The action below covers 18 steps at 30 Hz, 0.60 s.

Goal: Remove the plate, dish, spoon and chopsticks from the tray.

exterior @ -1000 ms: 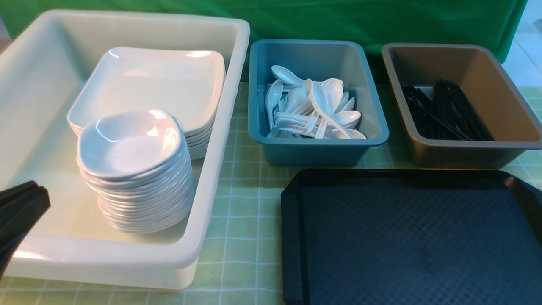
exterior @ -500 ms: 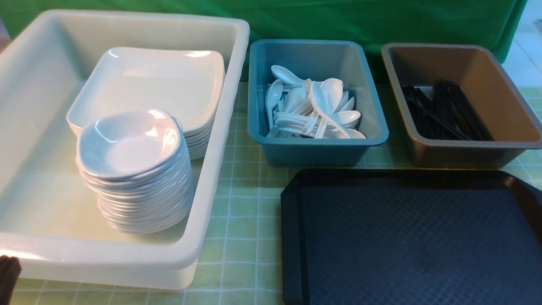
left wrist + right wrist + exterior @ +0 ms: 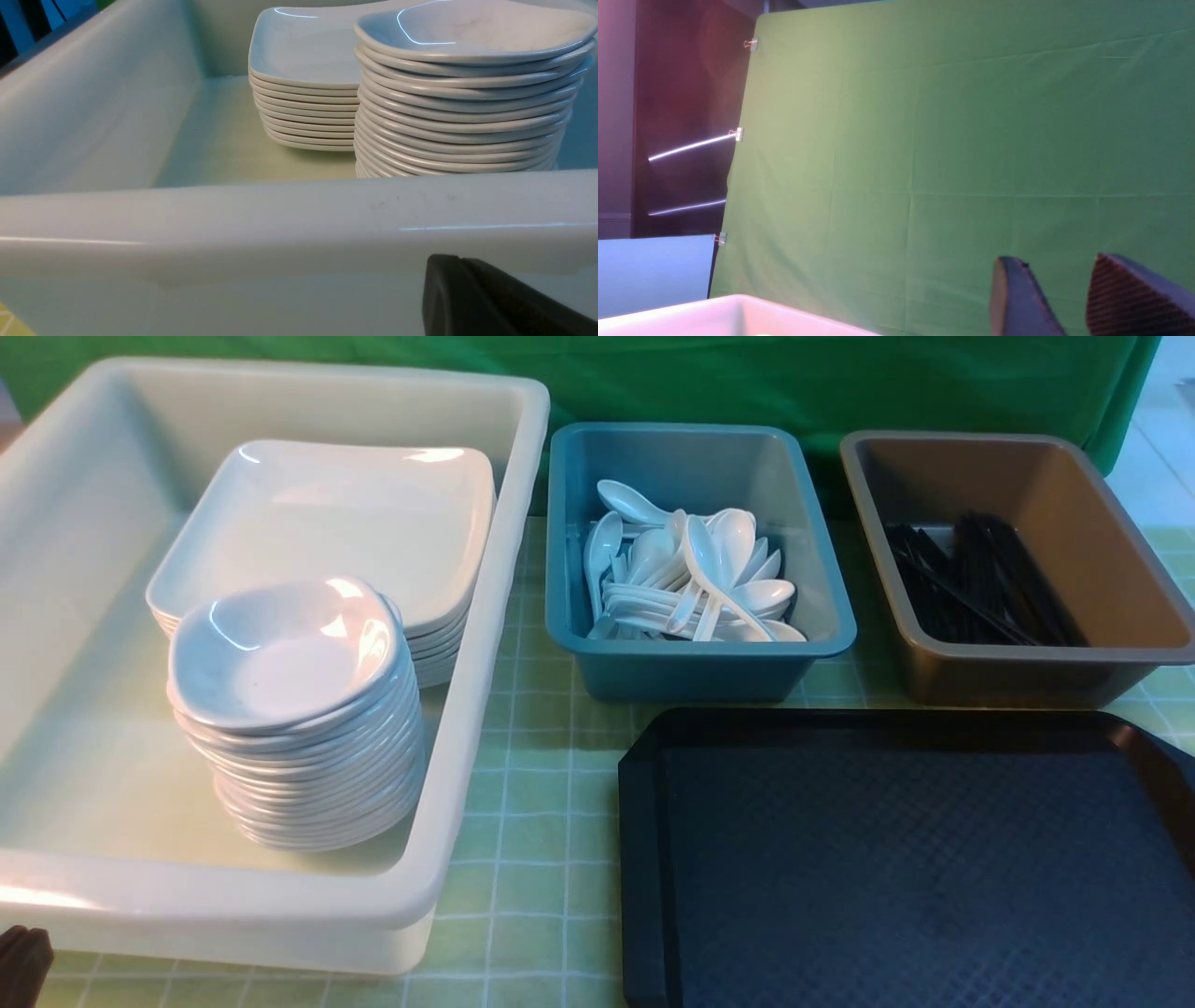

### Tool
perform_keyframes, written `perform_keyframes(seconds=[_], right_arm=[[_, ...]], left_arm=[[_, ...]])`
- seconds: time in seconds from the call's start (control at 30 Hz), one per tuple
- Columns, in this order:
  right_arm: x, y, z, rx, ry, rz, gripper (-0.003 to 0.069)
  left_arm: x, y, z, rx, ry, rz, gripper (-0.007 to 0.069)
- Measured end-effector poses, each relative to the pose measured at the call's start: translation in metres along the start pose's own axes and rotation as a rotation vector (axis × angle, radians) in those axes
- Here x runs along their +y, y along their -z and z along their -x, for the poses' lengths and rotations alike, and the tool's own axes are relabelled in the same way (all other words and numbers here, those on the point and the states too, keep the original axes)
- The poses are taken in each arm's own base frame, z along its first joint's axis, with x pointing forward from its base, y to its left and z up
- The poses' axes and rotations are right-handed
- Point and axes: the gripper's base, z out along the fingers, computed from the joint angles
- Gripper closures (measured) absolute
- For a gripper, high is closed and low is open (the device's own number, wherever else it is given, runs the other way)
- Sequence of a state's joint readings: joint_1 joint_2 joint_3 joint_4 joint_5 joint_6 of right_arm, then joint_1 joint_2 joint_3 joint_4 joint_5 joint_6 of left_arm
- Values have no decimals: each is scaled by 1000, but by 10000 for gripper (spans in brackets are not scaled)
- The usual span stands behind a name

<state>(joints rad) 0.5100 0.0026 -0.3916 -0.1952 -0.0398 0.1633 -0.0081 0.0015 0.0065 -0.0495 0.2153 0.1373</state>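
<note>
The black tray [image 3: 915,868] lies at the front right with nothing on its textured surface. A stack of white square plates [image 3: 345,513] and a stack of small white dishes [image 3: 289,653] stand in the big white bin [image 3: 467,709]. White spoons [image 3: 691,579] fill the teal bin [image 3: 700,672]. Black chopsticks [image 3: 980,579] lie in the brown bin [image 3: 1027,677]. My left gripper [image 3: 19,961] is shut and empty, low outside the bin's near wall [image 3: 280,219]. My right gripper [image 3: 1057,261] is open, holds nothing and faces the green backdrop; the front view does not show it.
A green checked cloth [image 3: 532,859] covers the table between the white bin and the tray. The green backdrop [image 3: 747,383] hangs right behind the three bins. A corner of the white bin [image 3: 738,312] shows in the right wrist view.
My left gripper has drawn back from over the white bin's near left corner and sunk to the front view's bottom left corner. Nothing else has moved.
</note>
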Motion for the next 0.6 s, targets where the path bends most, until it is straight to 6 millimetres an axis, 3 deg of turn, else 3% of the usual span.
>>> perform_keyframes(seconds=[0.6], right_arm=[[0,0,0,0,0,0,419]], left_arm=[[0,0,0,0,-2,1,642]])
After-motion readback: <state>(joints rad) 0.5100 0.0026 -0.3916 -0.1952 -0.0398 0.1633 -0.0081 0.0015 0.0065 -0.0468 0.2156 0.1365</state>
